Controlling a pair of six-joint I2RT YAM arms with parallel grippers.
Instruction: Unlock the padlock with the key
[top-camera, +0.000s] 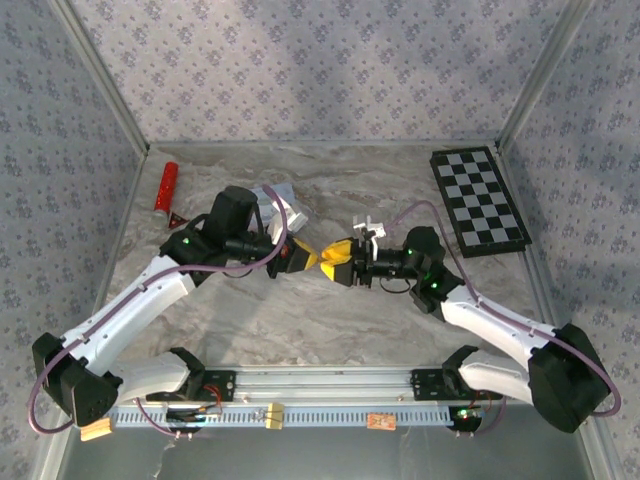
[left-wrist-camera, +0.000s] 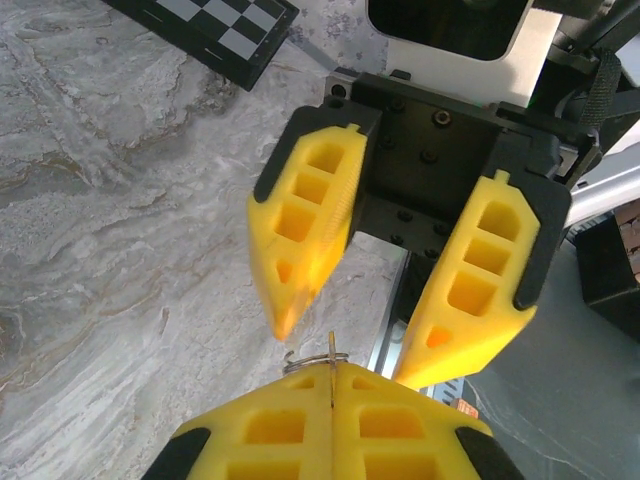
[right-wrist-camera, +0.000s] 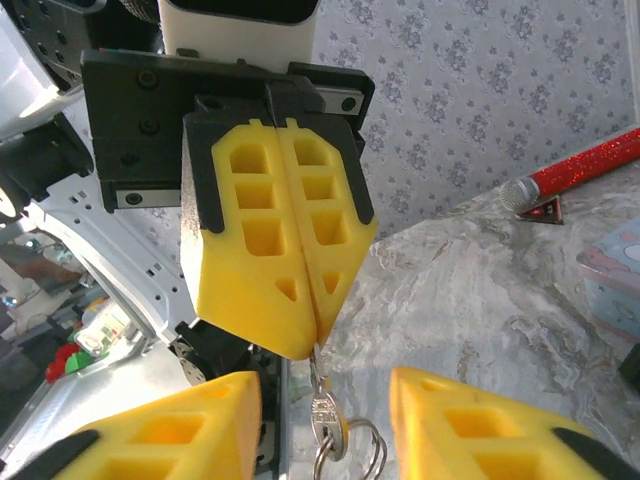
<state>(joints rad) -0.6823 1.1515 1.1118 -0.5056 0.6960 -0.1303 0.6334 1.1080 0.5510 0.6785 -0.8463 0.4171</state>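
Note:
My left gripper (top-camera: 308, 259) is shut on the blade of a small silver key (right-wrist-camera: 325, 428) above the middle of the table. The key's head and its wire ring (right-wrist-camera: 362, 455) hang below the closed yellow fingers (right-wrist-camera: 270, 300). In the left wrist view the key (left-wrist-camera: 331, 358) shows edge-on, sticking out of the closed tips. My right gripper (top-camera: 335, 262) faces the left one tip to tip and is open. Its two fingers (right-wrist-camera: 160, 430) stand on either side of the hanging key without touching it. The padlock is out of view.
A light-blue tin (top-camera: 287, 203) lies behind the left wrist, and its corner (right-wrist-camera: 612, 280) shows in the right wrist view. A red glittery stick (top-camera: 166, 187) lies at the back left. A folded chessboard (top-camera: 478, 200) sits at the back right. Wallpapered walls enclose the marble table (top-camera: 330, 320).

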